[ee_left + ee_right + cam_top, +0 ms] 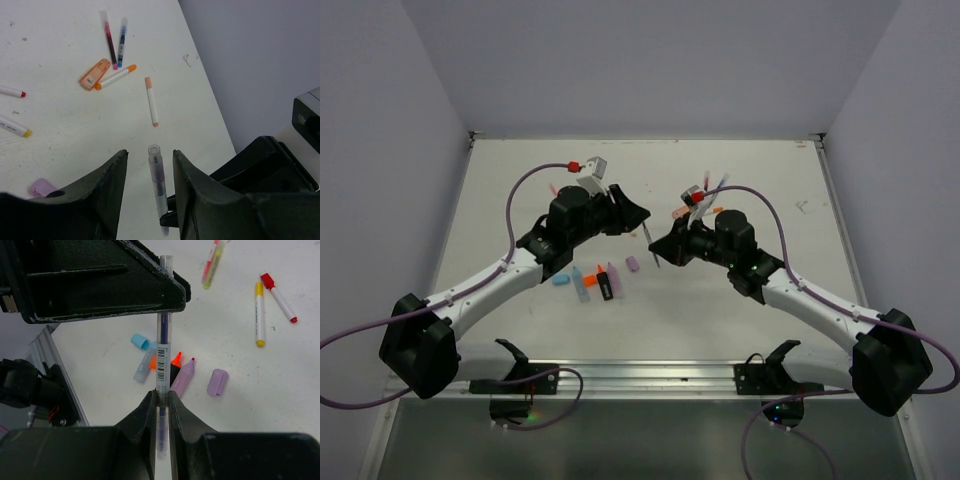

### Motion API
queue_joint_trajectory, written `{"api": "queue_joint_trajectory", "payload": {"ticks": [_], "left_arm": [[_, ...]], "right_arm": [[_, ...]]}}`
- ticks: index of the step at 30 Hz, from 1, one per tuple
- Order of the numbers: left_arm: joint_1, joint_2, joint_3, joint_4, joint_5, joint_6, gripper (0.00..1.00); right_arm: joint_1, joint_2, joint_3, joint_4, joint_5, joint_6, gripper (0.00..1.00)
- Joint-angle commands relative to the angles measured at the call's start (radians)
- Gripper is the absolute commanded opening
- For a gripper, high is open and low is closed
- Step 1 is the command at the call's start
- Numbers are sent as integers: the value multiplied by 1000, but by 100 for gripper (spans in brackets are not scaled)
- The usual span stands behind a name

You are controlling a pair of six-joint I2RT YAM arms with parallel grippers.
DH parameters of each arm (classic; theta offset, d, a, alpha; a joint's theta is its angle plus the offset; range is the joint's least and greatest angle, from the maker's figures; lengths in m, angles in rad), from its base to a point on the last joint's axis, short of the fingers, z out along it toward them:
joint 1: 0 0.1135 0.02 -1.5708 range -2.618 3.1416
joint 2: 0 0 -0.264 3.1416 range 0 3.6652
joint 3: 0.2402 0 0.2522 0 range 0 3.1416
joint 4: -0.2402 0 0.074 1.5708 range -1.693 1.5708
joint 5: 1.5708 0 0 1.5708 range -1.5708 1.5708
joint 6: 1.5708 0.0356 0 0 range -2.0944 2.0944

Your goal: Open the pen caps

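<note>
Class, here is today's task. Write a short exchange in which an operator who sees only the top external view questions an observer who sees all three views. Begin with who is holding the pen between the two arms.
Operator: From above, the arms hide the grip. Which claw has the pen?
Observer: The right wrist view shows the right claw shut on the pen, clamping its barrel.
Operator: Is the left claw gripping it too?
Observer: No. In the left wrist view the left claw is open, with its fingers on either side of the pen and a gap showing on both sides.
</note>
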Motion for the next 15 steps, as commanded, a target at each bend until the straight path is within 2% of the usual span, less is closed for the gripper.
{"api": "queue_joint_trajectory", "payload": {"ticks": [1, 9, 13, 14, 15], "left_arm": [[-9, 0, 31, 66, -35, -18, 44], [-17, 7, 19, 86, -33, -29, 28], [-20, 7, 10, 95, -33, -37, 11], [-18, 6, 10, 97, -32, -37, 8], [-18, 4, 7, 97, -30, -37, 1]], "right_arm": [[9, -3, -3, 64, -23, 4, 10], [22, 13, 3, 69, -23, 0, 11], [29, 16, 2, 67, -26, -3, 12], [27, 16, 2, 67, -29, -2, 15], [29, 16, 2, 67, -29, 1, 18]]}}
